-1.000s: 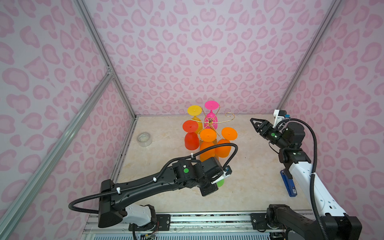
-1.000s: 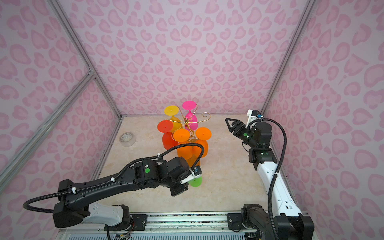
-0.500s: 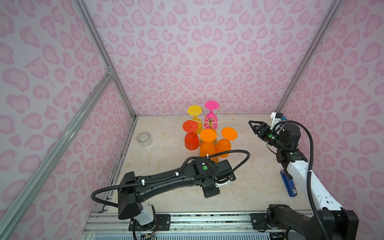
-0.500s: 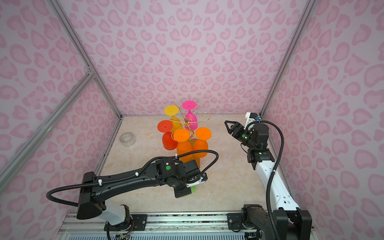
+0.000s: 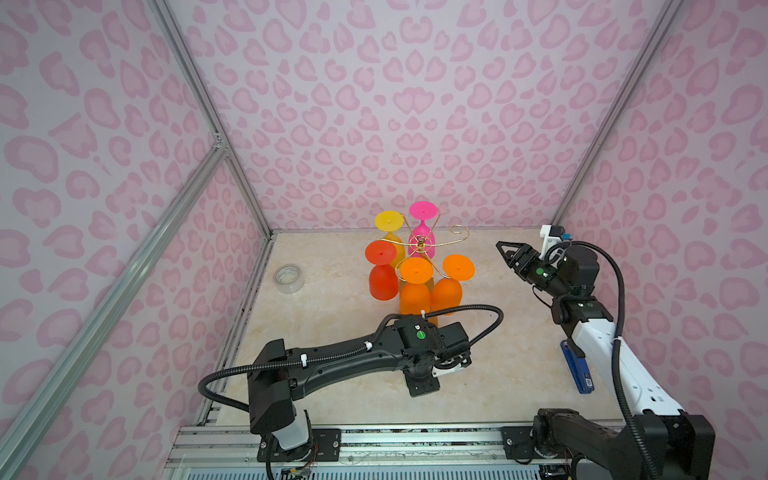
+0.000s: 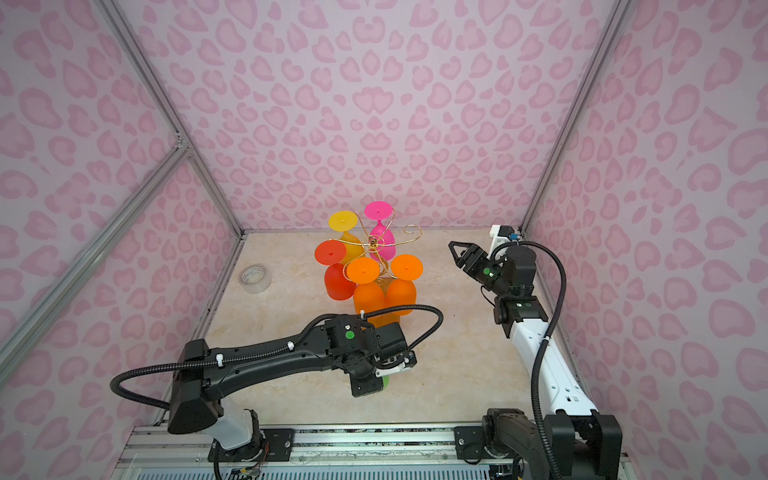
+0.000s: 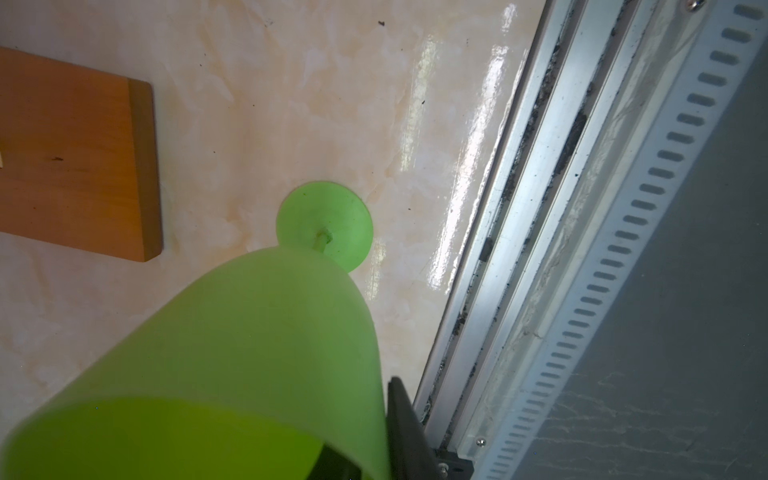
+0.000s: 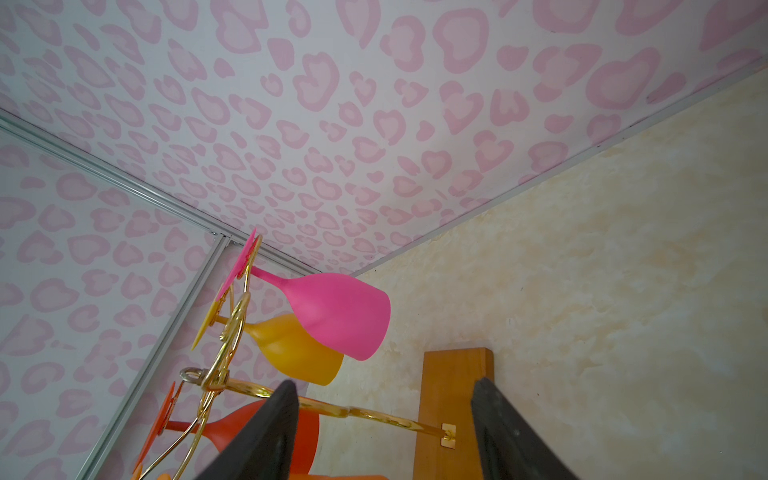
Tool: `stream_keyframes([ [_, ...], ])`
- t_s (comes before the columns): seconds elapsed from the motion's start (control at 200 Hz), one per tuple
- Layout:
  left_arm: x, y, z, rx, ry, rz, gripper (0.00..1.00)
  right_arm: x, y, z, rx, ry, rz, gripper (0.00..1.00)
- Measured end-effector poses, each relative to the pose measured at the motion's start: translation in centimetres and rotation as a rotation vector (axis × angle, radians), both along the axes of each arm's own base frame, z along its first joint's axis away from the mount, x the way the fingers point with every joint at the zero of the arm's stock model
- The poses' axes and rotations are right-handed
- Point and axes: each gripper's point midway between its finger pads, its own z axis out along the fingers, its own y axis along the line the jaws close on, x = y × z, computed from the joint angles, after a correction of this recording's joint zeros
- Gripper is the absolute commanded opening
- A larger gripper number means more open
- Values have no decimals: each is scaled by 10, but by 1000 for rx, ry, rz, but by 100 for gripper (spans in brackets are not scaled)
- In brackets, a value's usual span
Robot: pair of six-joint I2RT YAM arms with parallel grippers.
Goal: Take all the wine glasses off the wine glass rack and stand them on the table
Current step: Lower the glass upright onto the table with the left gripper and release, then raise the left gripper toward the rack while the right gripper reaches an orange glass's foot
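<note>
Left wrist view: green wine glass (image 7: 266,353) stands upright, foot flat on the marble tabletop (image 7: 316,83), off the wine glass rack (image 5: 421,242), near its wooden base (image 7: 70,153). My left gripper (image 7: 374,440) sits at the bowl's rim; clamped or loosed, I cannot tell. My right gripper (image 8: 385,384) gapes empty, facing the rack's five hanging glasses (image 5: 417,269).

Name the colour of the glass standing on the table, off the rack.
The glass is light green, and the left wrist view shows it best.
</note>
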Motion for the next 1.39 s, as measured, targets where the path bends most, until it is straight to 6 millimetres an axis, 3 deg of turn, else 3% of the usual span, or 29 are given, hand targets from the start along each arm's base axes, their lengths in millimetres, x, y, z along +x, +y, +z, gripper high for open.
stream_keyframes([
  [0.1, 3, -3, 7, -13, -12, 1, 35, 0, 0, 0, 0, 0, 0, 67],
  [0.16, 4, -5, 11, -23, -19, 3, 49, 0, 0, 0, 0, 0, 0, 67],
  [0.38, 13, -8, 33, -62, -76, 17, 54, -1, 0, 1, 0, -4, 0, 67],
  [0.54, 19, -11, 75, -176, -143, 32, 56, -4, 1, 7, 3, -18, 8, 68],
  [0.655, 24, -5, 120, -306, -218, 61, 56, -10, 4, 13, 15, -29, 31, 68],
  [0.815, 43, 19, 189, -552, -437, 166, 54, -21, 14, 24, 51, -38, 83, 67],
  [0.885, 55, 35, 208, -643, -554, 235, 60, -24, 20, 31, 66, -43, 110, 66],
  [1.155, 102, 93, 261, -888, -887, 542, 62, -51, 63, 42, 90, -55, 238, 62],
  [1.395, 127, 138, 300, -984, -1053, 739, 63, -57, 75, 34, 117, -15, 265, 54],
])
